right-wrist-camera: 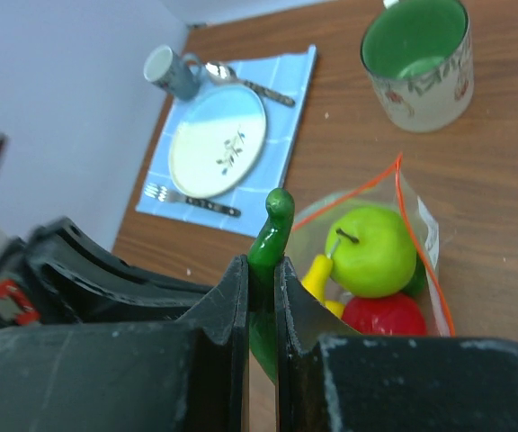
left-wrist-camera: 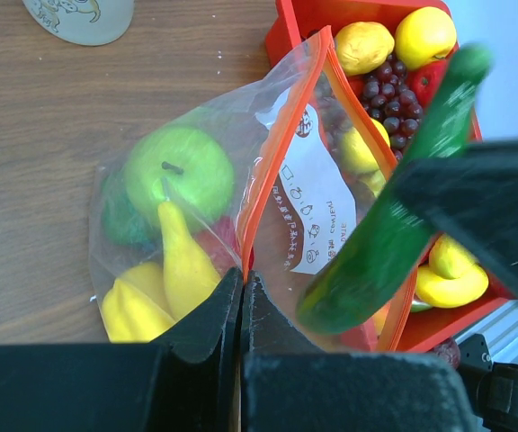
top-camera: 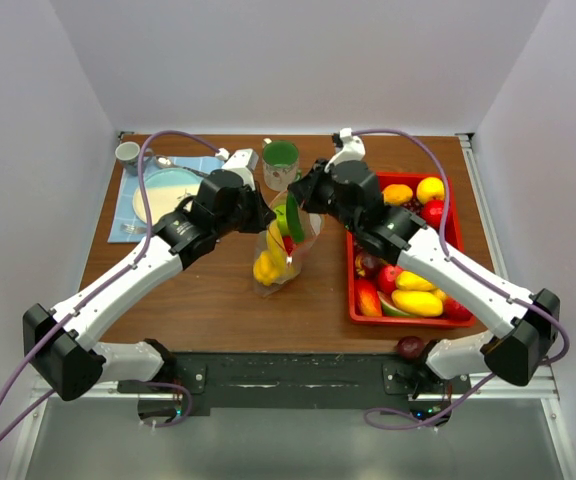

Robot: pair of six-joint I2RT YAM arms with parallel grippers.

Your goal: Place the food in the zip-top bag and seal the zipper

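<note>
Currently, loading is in hand. The left gripper (left-wrist-camera: 242,281) clamps the zipper (left-wrist-camera: 272,171), holding the zip-top bag (left-wrist-camera: 205,117) open near the red tray (top-camera: 351,295). The right gripper (right-wrist-camera: 262,270) grips a green cucumber (right-wrist-camera: 274,223) at the mouth. Next: lower it inside, then release.

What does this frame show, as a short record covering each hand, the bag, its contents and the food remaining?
left hand: shut on the zipper edge of the zip-top bag
right hand: shut on a green cucumber at the bag's open mouth
in bag: green apple, yellow and red pieces
seal: not closed
red tray: holds several more pieces
</note>
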